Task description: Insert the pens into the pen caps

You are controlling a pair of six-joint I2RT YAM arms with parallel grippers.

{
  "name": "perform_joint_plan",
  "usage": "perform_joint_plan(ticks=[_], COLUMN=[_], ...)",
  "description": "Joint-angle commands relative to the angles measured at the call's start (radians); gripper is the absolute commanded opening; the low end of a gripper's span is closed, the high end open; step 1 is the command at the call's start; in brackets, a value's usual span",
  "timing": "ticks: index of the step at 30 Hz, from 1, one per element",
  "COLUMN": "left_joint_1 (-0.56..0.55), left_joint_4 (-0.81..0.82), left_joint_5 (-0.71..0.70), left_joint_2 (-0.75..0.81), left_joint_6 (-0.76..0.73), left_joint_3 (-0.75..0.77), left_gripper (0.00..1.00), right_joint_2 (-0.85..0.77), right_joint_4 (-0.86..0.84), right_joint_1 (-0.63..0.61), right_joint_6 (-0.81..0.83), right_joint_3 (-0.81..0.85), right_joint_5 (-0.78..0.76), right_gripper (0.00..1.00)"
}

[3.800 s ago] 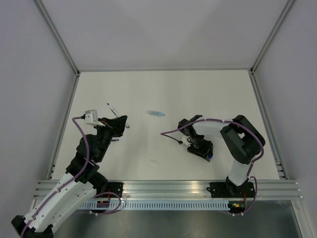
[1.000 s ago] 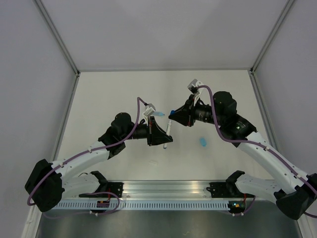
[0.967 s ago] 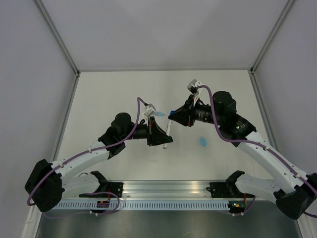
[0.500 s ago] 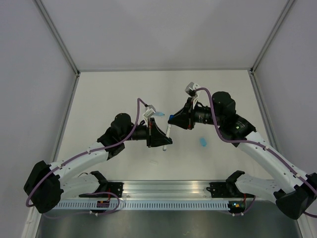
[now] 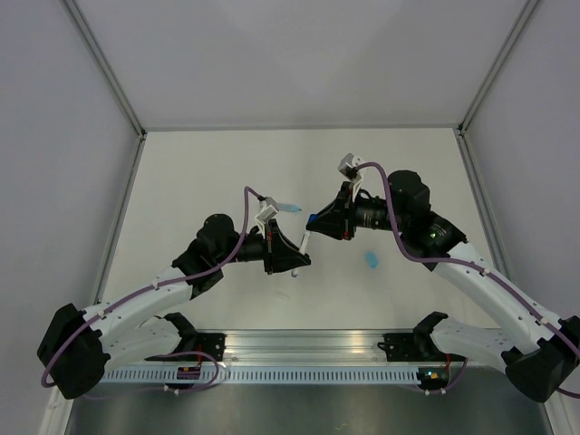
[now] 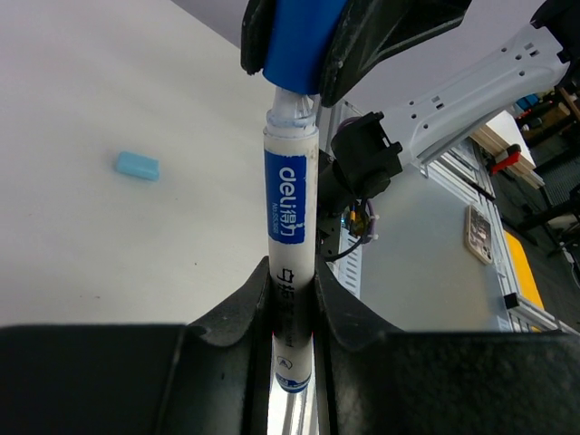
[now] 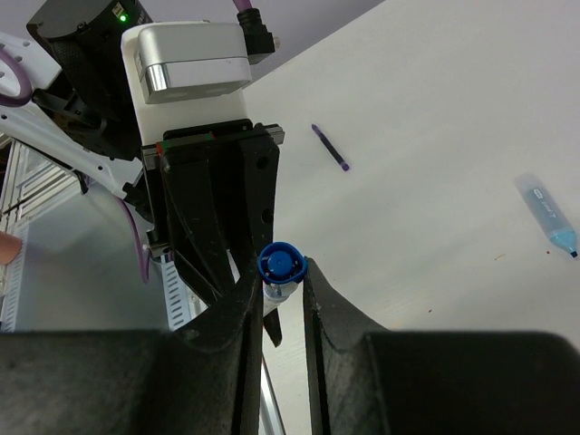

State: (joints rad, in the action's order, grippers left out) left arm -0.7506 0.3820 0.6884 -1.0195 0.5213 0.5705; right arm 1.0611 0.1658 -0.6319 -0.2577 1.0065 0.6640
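**Pen nose in the mouth of the dark blue cap**

My left gripper point(image 6: 292, 279) was pinched on the white pen point(image 6: 290, 208). Its two fingers point(image 6: 249, 308) pressed against the lower barrel, below the blue label, and the blue butt end poked out beneath them. Seen from above, the pen hung over the table point(image 5: 208, 163) near its middle, between my two arms.

My right gripper point(image 7: 282, 275) was clamped on the dark blue cap point(image 7: 279, 262), one finger on each side of it. The cap's open mouth faced the pen. In my left wrist view the pen's pale nose sat inside that mouth. A short clear neck showed between the cap's rim and the white barrel, so the cap was not seated against the barrel. I could not tell how deep the tip reached inside.

A small pale blue cap point(image 5: 372, 259) lay on the table to the right of my grippers, well apart from the pens. A longer pale translucent pen point(image 5: 288, 207) lay on the table just beyond my left gripper. The dark pen point(image 7: 330, 147) lay flat on the table, apart from every cap.
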Motion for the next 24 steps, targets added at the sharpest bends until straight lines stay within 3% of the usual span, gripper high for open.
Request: perform_joint_plan(ticks=[1,14,24], left_joint_1=[0.002,0.004,0.003], left_joint_4=[0.107,0.093,0.061], left_joint_5=[-0.073,-0.110,-0.147], left_joint_2=[0.036,0.013,0.002], left_joint_6=[-0.057,-0.069,-0.072], left_joint_3=[0.017,0.020,0.031], left_gripper=[0.02,0.02,0.02], right_joint_2=[-0.013,-0.073,-0.041], right_joint_4=[0.069,-0.071,0.014], right_joint_1=[-0.023,-0.054,-0.054], right_joint_6=[-0.026,-0.138,-0.084], right_joint_3=[-0.025,-0.057,-0.020], right_joint_5=[0.011,-0.136,-0.063], right_gripper=[0.00,0.00,0.00])
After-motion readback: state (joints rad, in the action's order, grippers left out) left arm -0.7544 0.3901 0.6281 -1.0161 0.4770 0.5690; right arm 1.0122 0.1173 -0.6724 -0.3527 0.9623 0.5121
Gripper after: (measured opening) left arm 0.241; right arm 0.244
